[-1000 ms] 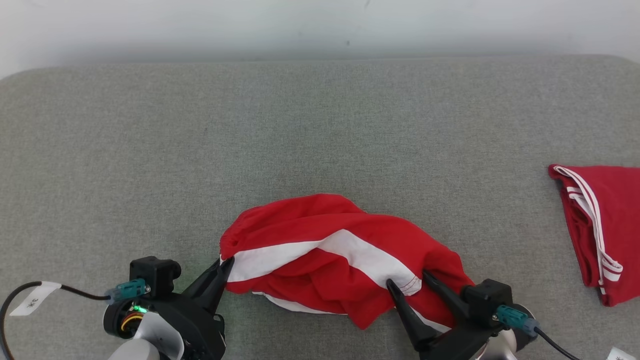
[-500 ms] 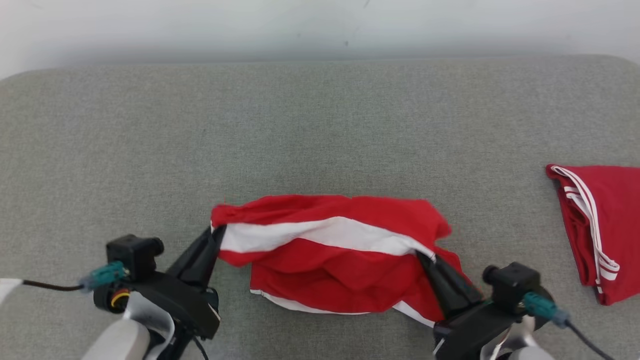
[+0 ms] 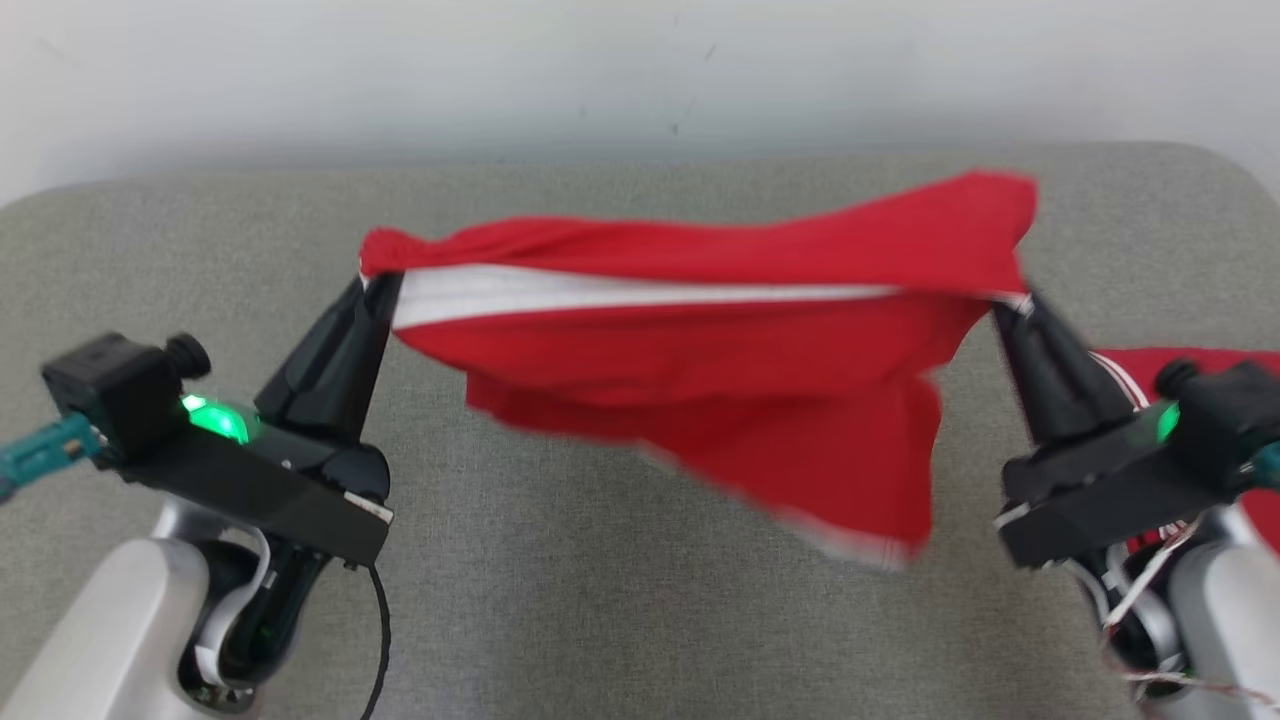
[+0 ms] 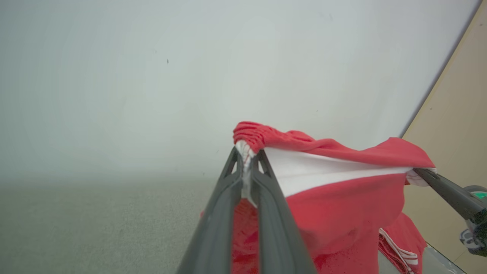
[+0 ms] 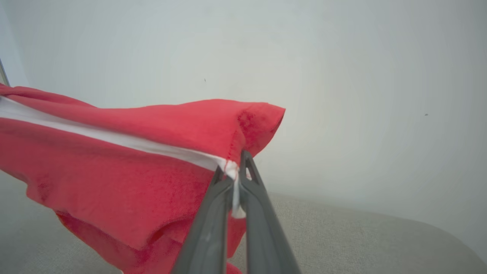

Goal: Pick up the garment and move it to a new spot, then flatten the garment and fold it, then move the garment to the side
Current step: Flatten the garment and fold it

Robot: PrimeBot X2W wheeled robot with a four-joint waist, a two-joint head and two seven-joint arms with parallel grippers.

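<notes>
Broadly, a pale wall stands behind a grey padded surface. Held up over that surface is the garment: red cloth with a broad white stripe. Its top edge is pulled taut between the two claws, and the rest sags in loose folds to a low corner with a white hem. Whether that corner touches the padding cannot be told, as the cloth is blurred in the head view. Another red garment with thin white stripes lies on the surface at the right, behind the right arm.

The left claw is closed tight on the garment's left end. The right claw is pinched on its right end, at the white stripe.

The left wrist view shows what the head view does not: gathered, ruched cloth bunched over the fingertips. The right wrist view shows a stitched seam and a scrap of white cloth squeezed between the fingers.
</notes>
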